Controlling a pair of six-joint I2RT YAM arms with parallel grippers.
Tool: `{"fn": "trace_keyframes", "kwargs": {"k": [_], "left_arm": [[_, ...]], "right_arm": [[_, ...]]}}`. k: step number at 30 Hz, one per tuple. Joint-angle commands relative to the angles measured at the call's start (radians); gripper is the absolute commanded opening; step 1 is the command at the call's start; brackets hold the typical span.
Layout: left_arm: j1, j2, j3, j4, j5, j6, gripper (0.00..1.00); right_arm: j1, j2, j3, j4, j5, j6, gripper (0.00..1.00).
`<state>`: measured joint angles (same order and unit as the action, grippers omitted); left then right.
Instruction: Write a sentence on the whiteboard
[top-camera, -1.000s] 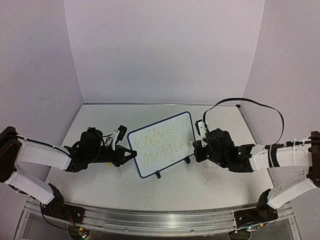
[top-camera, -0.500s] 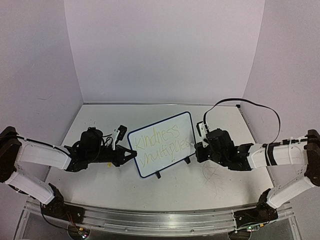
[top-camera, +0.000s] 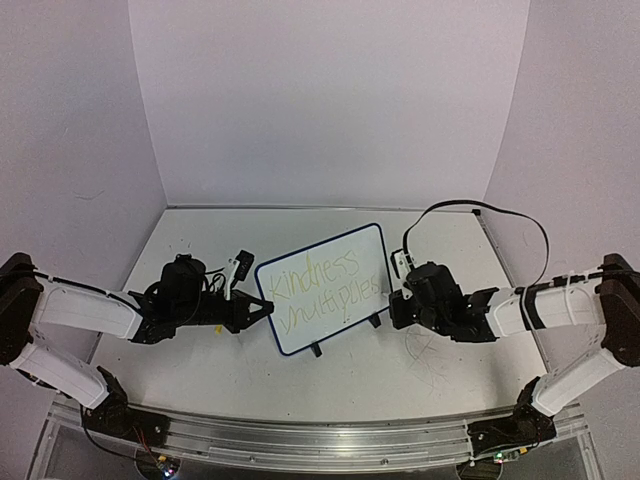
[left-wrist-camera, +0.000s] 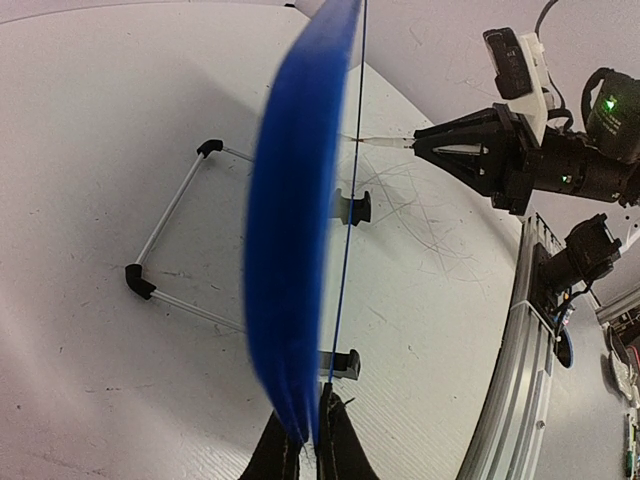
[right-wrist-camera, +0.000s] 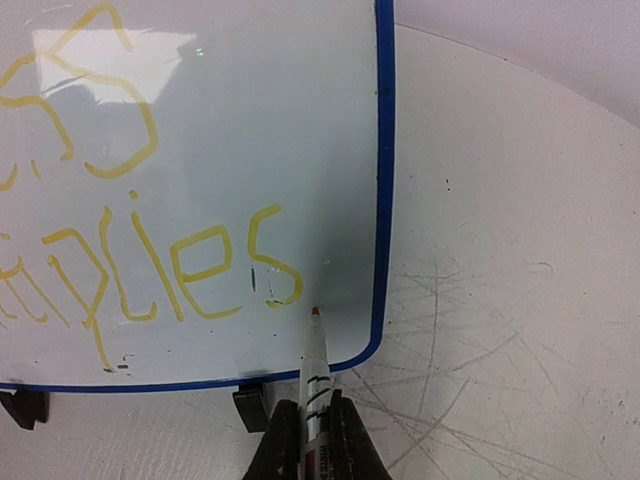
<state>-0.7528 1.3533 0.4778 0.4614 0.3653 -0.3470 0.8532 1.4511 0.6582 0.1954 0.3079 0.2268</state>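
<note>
The whiteboard (top-camera: 335, 318), white with a thin blue frame, stands tilted on the table's middle. The sentence (top-camera: 318, 285) runs across it in two slanted lines of yellow-green letters. My left gripper (top-camera: 262, 307) is shut on the whiteboard's left edge; in the left wrist view the whiteboard (left-wrist-camera: 300, 220) shows edge-on between the left gripper's (left-wrist-camera: 312, 440) jaws. My right gripper (right-wrist-camera: 313, 420) is shut on a white marker (right-wrist-camera: 314, 375). Its tip rests on the whiteboard (right-wrist-camera: 300, 120) just right of the sentence's (right-wrist-camera: 190, 265) last "s", near the lower right corner.
Silver stand rods with black corners stick out behind the board, and two black clips (right-wrist-camera: 252, 408) hold its lower edge. Grey scratch marks (top-camera: 425, 355) cover the tabletop on the right. A metal rail (top-camera: 320, 430) runs along the near edge. Walls close three sides.
The right wrist has edged slightly left and down toward the board's lower right corner. The left arm and the board have held still.
</note>
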Motion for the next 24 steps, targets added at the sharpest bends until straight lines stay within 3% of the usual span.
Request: {"fn": "trace_keyframes", "kwargs": {"k": [1,13,18,22,24], "left_arm": [[0.004,0.003,0.013,-0.077,-0.046,0.043,0.0],[0.004,0.004,0.015,-0.076,-0.041,0.045,0.0],[0.004,-0.009,0.016,-0.078,-0.067,0.031,0.01],[0.006,-0.03,0.023,-0.082,-0.095,0.005,0.13],[0.006,-0.048,0.032,-0.089,-0.103,-0.005,0.24]], "right_arm": [[-0.005,0.018,0.021,0.042,0.045,0.009,0.0],[-0.004,0.035,0.027,0.088,0.058,0.002,0.0],[-0.003,-0.078,0.026,-0.047,0.014,0.054,0.0],[-0.003,-0.322,0.014,-0.162,-0.055,0.053,0.0],[-0.004,-0.383,0.043,-0.231,-0.024,0.032,0.0]]}}
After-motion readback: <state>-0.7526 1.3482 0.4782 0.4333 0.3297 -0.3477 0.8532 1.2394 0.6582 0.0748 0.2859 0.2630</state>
